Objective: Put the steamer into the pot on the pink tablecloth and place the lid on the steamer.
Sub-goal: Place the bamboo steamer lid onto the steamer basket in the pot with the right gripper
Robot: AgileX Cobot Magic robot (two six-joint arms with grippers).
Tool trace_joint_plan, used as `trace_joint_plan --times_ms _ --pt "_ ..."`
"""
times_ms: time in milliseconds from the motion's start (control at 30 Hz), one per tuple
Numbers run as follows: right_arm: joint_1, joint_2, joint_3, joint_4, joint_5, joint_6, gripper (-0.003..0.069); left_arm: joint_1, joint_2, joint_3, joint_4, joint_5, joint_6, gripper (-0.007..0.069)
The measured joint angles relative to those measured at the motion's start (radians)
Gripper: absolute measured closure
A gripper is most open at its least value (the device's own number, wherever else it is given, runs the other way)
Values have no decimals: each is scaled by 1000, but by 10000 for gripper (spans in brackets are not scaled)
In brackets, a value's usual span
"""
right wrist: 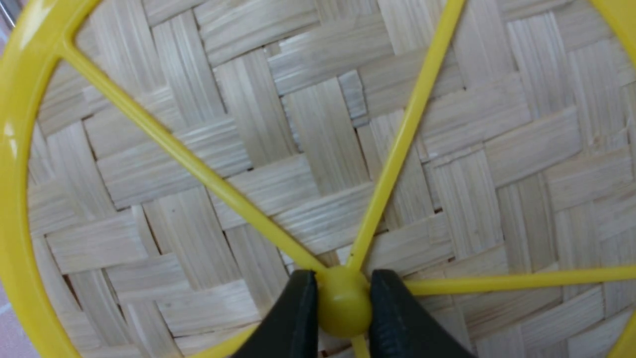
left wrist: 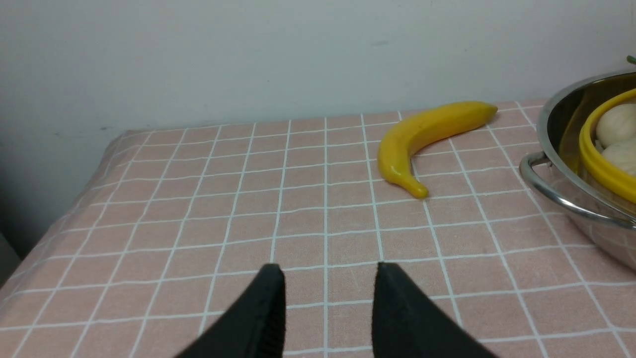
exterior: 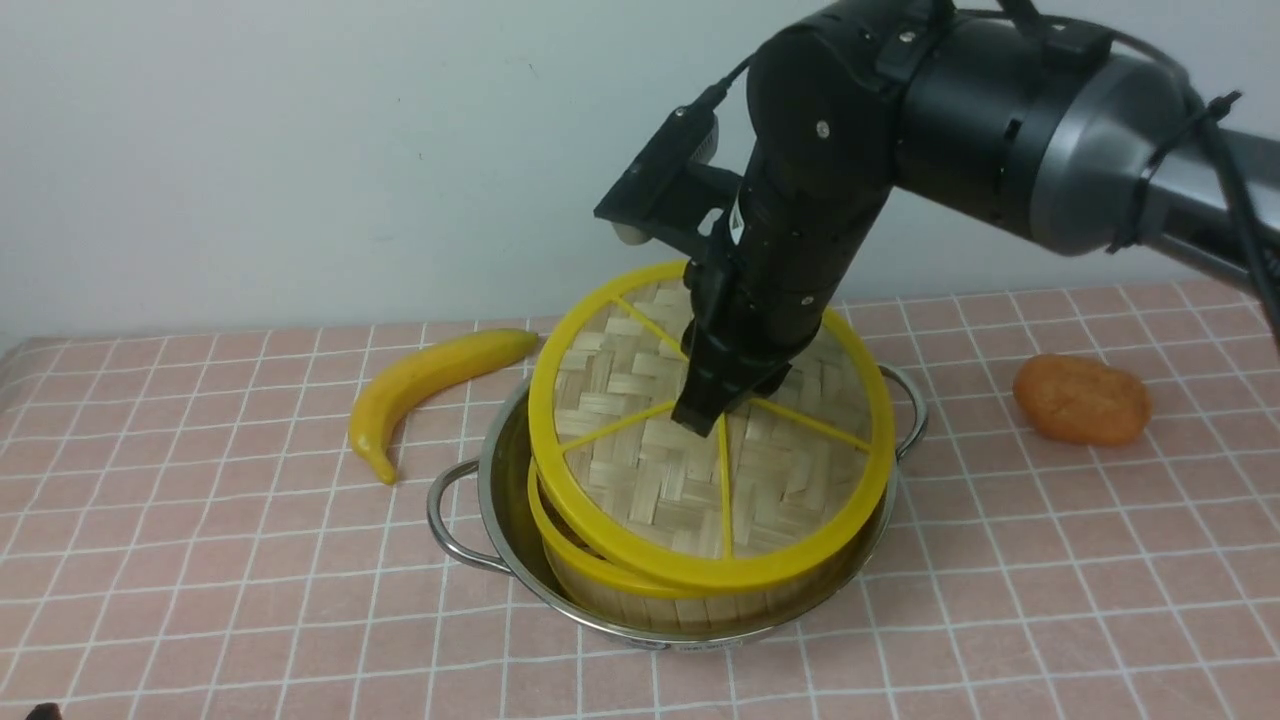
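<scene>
Lid pinched by its hub, tipped over the steamer in the pot

Off to the left, the left gripper (left wrist: 330, 268) hung over the pink tablecloth (exterior: 200, 500) with its jaws spread and nothing between them. A banana (exterior: 430, 385) lay beside the pot (exterior: 470, 500), and the steamer (exterior: 600, 580) sat inside the pot. The lid (exterior: 640, 400) was tilted over the steamer and not seated flat. The right gripper (right wrist: 343, 276) had its jaws pinching the lid's small hub (right wrist: 344, 303). To me the lid looked light and stiff. The smooth, rounded plastic hub seemed the only real handle, and a slippery one that might let the lid swivel. An orange lump (exterior: 1080, 400) lay far right.
</scene>
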Motion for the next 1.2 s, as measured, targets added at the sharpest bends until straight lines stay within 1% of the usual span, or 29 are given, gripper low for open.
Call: trace_joint_plan --times_ms 567,1200 --pt "0 0 0 11 -49 -55 510 0 0 0 0 0 0 382" --pt "0 26 1 11 -101 -61 510 0 0 0 0 0 0 382"
